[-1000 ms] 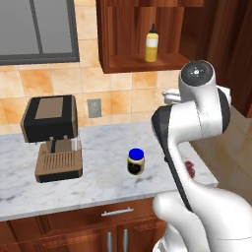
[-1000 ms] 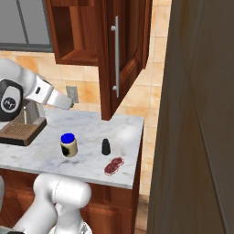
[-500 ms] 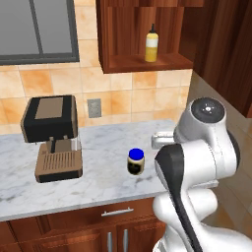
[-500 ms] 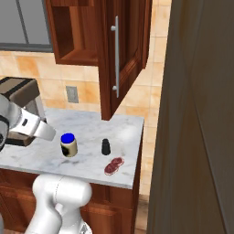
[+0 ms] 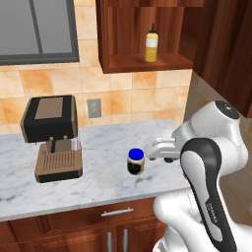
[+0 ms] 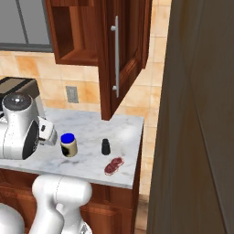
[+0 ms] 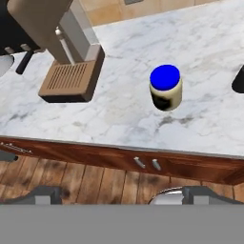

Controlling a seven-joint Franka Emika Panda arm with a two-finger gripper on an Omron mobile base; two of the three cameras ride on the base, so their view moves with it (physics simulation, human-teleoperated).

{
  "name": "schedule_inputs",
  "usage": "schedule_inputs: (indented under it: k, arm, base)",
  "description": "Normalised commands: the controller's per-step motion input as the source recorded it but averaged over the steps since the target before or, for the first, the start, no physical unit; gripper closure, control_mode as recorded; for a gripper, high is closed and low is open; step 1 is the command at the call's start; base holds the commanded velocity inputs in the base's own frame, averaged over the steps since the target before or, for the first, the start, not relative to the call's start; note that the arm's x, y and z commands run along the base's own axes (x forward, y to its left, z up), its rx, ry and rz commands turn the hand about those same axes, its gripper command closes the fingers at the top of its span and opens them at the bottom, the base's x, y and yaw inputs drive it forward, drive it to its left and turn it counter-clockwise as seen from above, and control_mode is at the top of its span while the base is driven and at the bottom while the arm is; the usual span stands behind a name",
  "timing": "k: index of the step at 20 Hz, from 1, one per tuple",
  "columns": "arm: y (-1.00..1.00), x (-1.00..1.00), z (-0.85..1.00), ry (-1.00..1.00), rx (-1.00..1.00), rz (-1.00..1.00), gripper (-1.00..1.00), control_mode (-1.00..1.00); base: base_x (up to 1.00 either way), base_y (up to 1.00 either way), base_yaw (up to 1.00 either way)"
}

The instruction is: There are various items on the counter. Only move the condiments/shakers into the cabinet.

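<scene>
1. Condiments are going into the cabinet (image 5: 142, 61), the dark wood wall cupboard hanging open at twelve o'clock in the left base view; the yellow squeeze bottle (image 5: 151, 44) is standing on its shelf.
2. We are working over the counter (image 5: 98, 182), the marbled worktop, where a coffee machine (image 5: 51, 135) is sitting at nine o'clock of the left base view, well apart from the task's things.
3. We are holding our gripper (image 5: 158, 149) released, jaws spread wide and carrying nothing, just beside the blue-lidded jar (image 5: 136, 162), at about two o'clock of it in the left base view.
4. That jar is standing upright near the counter's middle; in the hand view it (image 7: 166, 88) is showing at about one o'clock of centre.
5. We judge the step in hand to be reaching for this jar. To do it well, we are advising ourselves to centre the jar between the open fingers, come in level around its squat body below the lid, and close only once both fingers are flanking it.
6. The small black shaker (image 6: 106, 146) is waiting at three o'clock of the jar in the right base view, near but apart.
7. The dark-red lumpy object (image 6: 114, 166) is lying at five o'clock of the shaker; we are leaving it alone.
</scene>
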Motion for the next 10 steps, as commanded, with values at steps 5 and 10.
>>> schedule_inputs:
  k: [5, 10]
  arm:
    - [0.0, 0.03, 0.0, 0.0, -0.01, 0.0, -1.0, -1.0]
    - [0.02, 0.08, -0.23, 0.01, -0.16, -0.15, -1.0, -1.0]
  base:
    - [0.0, 0.0, 0.0]
    - [0.0, 0.0, 0.0]
